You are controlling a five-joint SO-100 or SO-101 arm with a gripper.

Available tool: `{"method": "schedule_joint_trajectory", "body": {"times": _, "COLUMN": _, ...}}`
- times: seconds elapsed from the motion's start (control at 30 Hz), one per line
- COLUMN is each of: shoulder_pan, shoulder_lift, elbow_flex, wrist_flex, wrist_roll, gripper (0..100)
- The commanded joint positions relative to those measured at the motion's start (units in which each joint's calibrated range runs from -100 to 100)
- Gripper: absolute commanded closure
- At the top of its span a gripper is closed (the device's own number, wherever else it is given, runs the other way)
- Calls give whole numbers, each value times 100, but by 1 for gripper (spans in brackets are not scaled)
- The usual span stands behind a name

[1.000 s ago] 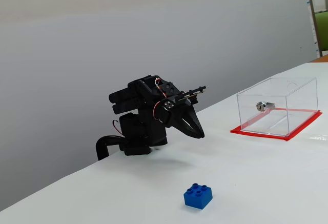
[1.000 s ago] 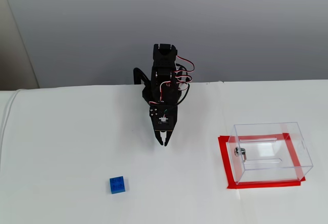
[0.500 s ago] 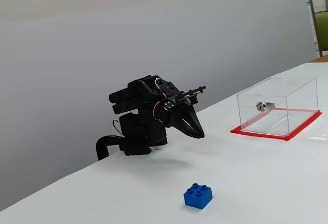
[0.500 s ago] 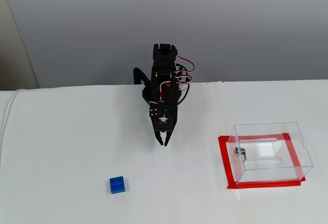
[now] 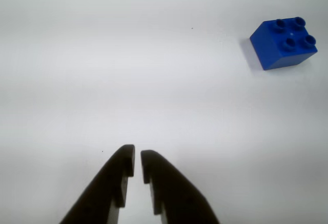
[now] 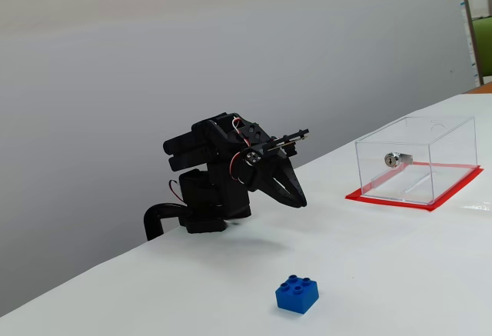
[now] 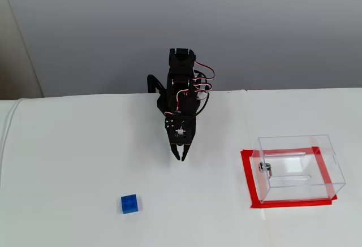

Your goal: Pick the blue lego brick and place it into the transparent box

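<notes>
The hand (image 5: 137, 155), seemingly near-closed and empty, hangs apart from the blue lego brick (image 5: 284, 42).

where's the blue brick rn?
The blue lego brick sits alone on the white table, lower left of the claw in that fixed view, far left of the transparent box; upper right in the wrist view.

The arm (image 6: 215, 174) is sitting folded low, its gripper (image 5: 137, 161) pointing forward and down, jaws nearly closed with nothing between them.
</notes>
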Motion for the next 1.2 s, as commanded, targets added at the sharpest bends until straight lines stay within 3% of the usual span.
{"method": "schedule_joint_trajectory", "body": {"times": 0.0, "shoulder_pan": 51, "shoulder_lift": -84, "elbow_flex": 96, "wrist_flex": 27, "wrist_roll": 22, "gripper": 99}}
{"method": "schedule_joint_trajectory", "body": {"times": 0.93, "shoulder_pan": -16, "shoulder_lift": -84, "elbow_flex": 69, "wrist_flex": 44, "wrist_roll": 22, "gripper": 99}}
{"method": "schedule_joint_trajectory", "body": {"times": 1.17, "shoulder_pan": -8, "shoulder_lift": -34, "elbow_flex": -691, "wrist_flex": 114, "wrist_roll": 22, "gripper": 99}}
